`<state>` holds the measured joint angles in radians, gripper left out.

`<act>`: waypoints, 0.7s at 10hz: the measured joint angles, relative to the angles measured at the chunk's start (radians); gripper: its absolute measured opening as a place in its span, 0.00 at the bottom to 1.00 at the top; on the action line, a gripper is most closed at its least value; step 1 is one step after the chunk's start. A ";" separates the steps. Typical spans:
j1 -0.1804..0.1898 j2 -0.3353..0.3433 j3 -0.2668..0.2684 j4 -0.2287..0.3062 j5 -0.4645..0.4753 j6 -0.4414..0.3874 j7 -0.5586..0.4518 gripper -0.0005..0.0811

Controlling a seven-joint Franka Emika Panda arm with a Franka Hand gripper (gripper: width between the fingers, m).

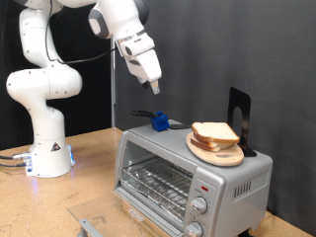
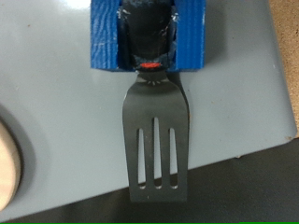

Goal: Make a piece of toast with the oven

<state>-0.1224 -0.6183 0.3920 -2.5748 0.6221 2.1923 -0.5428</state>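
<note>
The oven (image 1: 188,173) is a silver-grey box with a glass door, a wire rack and two knobs, at the exterior view's lower right. My gripper (image 1: 155,88) hangs in the air above the oven's top, straight over a blue block (image 1: 158,122) that holds a black slotted spatula (image 1: 144,115). The wrist view looks down on that blue block (image 2: 148,37) and the spatula (image 2: 157,140) lying flat on the grey oven top (image 2: 56,103); my fingers do not show there. Nothing is between my fingers. The piece of toast is on the oven top.
A stacked pair of bread slices (image 1: 215,134) rests on a round wooden plate (image 1: 212,151) on the oven top, and the plate's rim (image 2: 6,173) shows in the wrist view. A black upright object (image 1: 240,117) stands behind it. The robot base (image 1: 47,153) is at left on the wooden table (image 1: 89,168).
</note>
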 joint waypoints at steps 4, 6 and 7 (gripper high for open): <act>0.000 0.050 0.047 -0.039 0.017 0.084 0.048 1.00; 0.000 0.087 0.056 -0.039 0.018 0.114 0.056 1.00; 0.000 0.107 0.057 -0.039 0.018 0.116 0.056 1.00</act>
<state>-0.1227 -0.5118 0.4492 -2.6137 0.6397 2.3080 -0.4866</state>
